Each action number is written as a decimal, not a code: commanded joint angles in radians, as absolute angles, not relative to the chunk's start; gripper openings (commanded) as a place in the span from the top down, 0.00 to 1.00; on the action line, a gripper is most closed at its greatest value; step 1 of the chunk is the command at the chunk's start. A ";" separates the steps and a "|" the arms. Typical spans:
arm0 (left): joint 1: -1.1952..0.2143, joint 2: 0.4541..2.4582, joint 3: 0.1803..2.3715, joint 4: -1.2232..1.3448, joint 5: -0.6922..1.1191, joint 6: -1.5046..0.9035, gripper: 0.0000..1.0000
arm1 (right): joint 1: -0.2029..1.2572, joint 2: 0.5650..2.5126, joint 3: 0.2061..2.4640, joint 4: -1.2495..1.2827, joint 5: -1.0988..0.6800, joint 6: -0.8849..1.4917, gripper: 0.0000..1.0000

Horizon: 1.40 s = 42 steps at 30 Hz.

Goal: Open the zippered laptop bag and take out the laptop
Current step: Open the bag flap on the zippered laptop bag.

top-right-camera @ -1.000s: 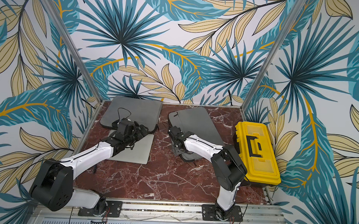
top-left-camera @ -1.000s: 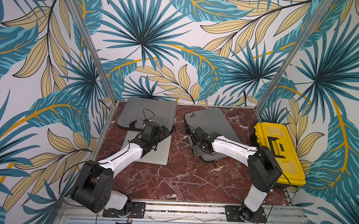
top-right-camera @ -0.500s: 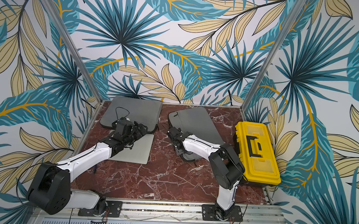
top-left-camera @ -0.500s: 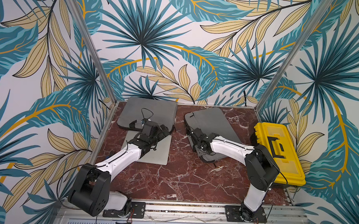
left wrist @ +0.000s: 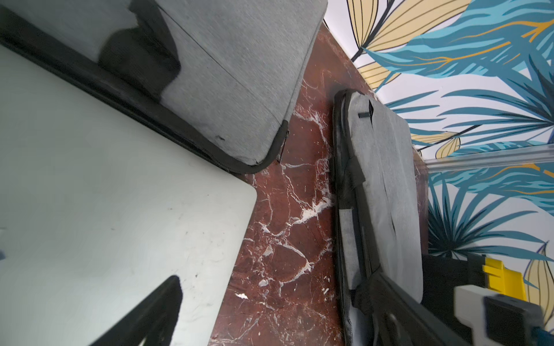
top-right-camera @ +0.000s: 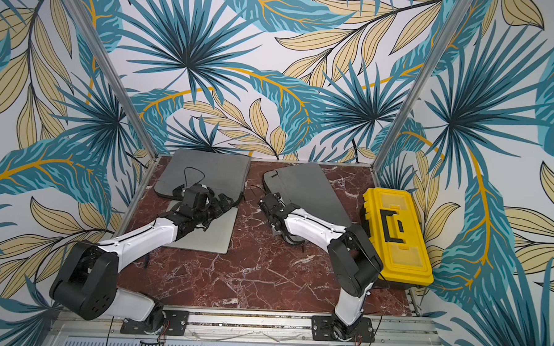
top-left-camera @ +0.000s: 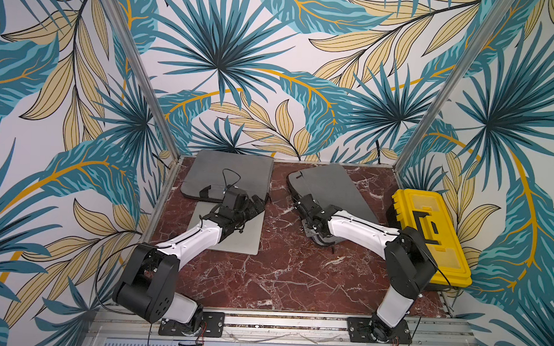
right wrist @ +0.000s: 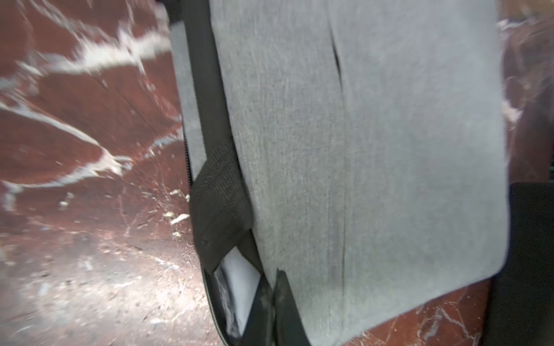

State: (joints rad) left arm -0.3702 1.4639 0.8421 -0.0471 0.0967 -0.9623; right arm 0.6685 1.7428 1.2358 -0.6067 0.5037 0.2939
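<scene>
Two bags (left bag (top-left-camera: pixel 227 175), right bag (top-left-camera: pixel 332 189)), one laptop (top-left-camera: pixel 244 236), one toolbox (top-left-camera: pixel 427 231). Left gripper (top-left-camera: pixel 256 205) released; right gripper (top-left-camera: pixel 297 200) clenched at right bag edge. White patch (right wrist: pixel 242 278): right wrist view only.

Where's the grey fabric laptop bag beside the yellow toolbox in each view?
Top view: grey fabric laptop bag, back, just right of centre.
Top view: same place.
Left wrist: right of middle.
Right wrist: fills the centre.
Shared landmark: red marble tabletop.
</scene>
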 commanded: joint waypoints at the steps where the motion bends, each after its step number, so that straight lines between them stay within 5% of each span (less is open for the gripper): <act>1: -0.375 1.509 0.892 0.034 0.205 -0.966 0.01 | 0.666 1.625 1.222 -0.532 0.542 0.262 1.00; 32: -0.507 2.042 1.457 0.167 0.515 -1.088 0.01 | 0.665 1.441 1.088 -0.375 0.304 0.250 1.00; 37: -0.506 2.118 1.541 0.166 0.516 -1.097 0.16 | 0.665 1.406 1.035 -0.339 0.234 0.232 1.00; 42: -0.510 2.154 1.557 0.200 0.525 -1.133 0.56 | 0.664 1.408 1.029 -0.355 0.213 0.241 0.95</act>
State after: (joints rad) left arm -0.5037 2.1365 1.5146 0.1589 0.5156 -1.1217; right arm 0.6617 1.4357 1.0359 -0.4080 0.2485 0.2451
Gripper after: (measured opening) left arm 0.480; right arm 0.047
